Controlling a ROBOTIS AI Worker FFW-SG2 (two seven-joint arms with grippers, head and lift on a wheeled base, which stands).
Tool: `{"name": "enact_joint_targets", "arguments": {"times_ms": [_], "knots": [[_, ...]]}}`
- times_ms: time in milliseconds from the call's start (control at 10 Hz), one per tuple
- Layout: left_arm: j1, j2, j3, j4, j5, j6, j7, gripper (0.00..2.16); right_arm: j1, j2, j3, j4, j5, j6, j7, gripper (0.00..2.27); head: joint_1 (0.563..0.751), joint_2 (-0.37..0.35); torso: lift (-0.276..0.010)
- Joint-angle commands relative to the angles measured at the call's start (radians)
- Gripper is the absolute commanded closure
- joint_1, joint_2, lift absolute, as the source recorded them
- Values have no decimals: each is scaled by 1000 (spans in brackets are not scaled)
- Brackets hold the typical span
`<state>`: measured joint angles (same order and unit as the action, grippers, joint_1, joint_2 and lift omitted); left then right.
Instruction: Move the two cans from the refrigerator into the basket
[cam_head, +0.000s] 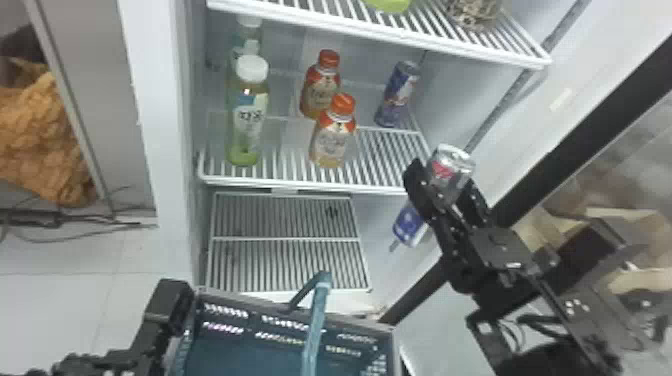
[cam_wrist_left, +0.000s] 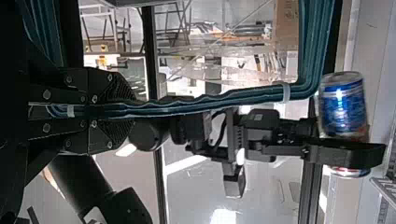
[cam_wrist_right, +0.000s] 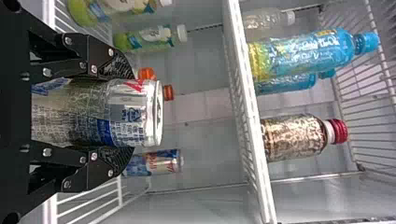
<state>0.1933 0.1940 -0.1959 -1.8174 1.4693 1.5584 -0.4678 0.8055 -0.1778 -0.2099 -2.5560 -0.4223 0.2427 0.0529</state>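
My right gripper (cam_head: 445, 178) stands before the refrigerator's right side, shut on a silver, red and blue can (cam_head: 456, 161). In the right wrist view, the right gripper (cam_wrist_right: 130, 112) has this can (cam_wrist_right: 128, 112) between both fingers. Another slim blue can (cam_head: 398, 95) stands on the middle shelf, at its back right. The basket (cam_head: 240, 345), dark and perforated, sits low at the front with a teal handle (cam_head: 316, 320) rising above it. My left arm (cam_head: 167, 305) is beside its left rim. In the left wrist view, the left gripper (cam_wrist_left: 127, 111) is shut on the handle (cam_wrist_left: 210, 104).
Orange-capped bottles (cam_head: 334, 135) and green-tinted bottles (cam_head: 247, 115) stand on the middle shelf (cam_head: 305, 187). Its front edge and the upper shelf (cam_head: 400, 34) lie close to my right gripper. The refrigerator's black door frame (cam_head: 585, 130) slopes along the right.
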Motion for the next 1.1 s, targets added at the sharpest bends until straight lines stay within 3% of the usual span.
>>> {"name": "enact_joint_targets", "arguments": {"times_ms": [0,400,700,1000], "knots": [[1,-1,0,0,0,13,0,1210,54,8,-9,-64,-8,79,1,892,695,-350,-266],[1,1,0,0,-4,13,0,1210,142,9,-47,-226,-64,413,5,894,695,-350,-266],[1,1,0,0,-4,13,0,1210,152,26,-105,-358,-110,734,-4,894,695,-350,-266],[3,-1,0,0,-4,13,0,1210,144,29,-131,-383,-146,965,-4,894,695,-350,-266]]}}
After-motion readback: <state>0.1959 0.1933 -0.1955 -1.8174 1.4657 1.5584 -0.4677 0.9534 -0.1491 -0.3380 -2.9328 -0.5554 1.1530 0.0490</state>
